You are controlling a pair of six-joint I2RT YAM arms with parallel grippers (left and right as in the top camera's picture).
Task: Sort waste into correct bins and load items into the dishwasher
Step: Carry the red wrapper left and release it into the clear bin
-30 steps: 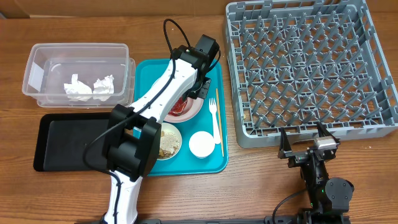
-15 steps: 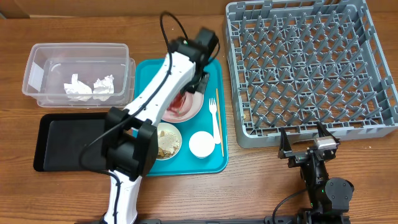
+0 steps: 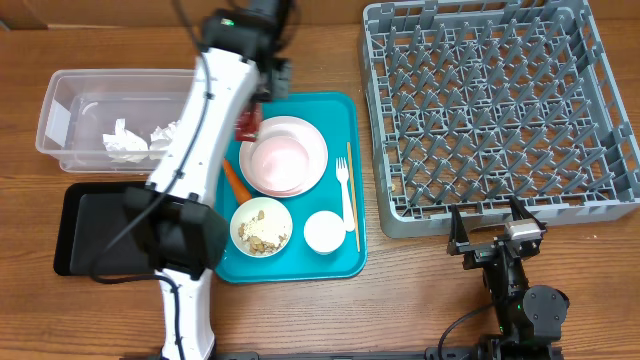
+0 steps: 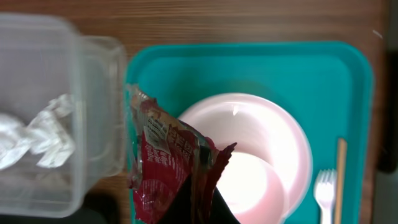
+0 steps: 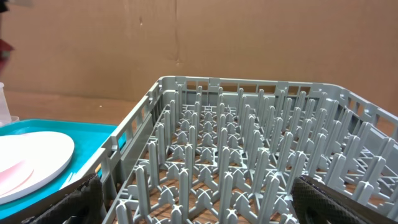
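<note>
The left fingers (image 4: 194, 210) clamp the shiny red wrapper (image 4: 168, 162), which hangs over the left rim of the teal tray (image 3: 340, 120), just beside the clear tub (image 3: 50, 92) holding crumpled napkins (image 3: 140, 141). The right fingers (image 3: 457, 236) stand wide apart and empty over the table (image 3: 585, 290), near the front edge of the grey dish rack (image 3: 500, 100).

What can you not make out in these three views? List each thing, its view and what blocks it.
Clear tub, overhead: right side covered by the left arm.
Black tray, overhead: right end under the same arm.
Red wrapper, left wrist: print blurred; how the jaws grip it is lost at the bottom edge.
Wooden stick, left wrist: cut off by the bottom edge.
Plate, right wrist: cut off by the left edge.
</note>
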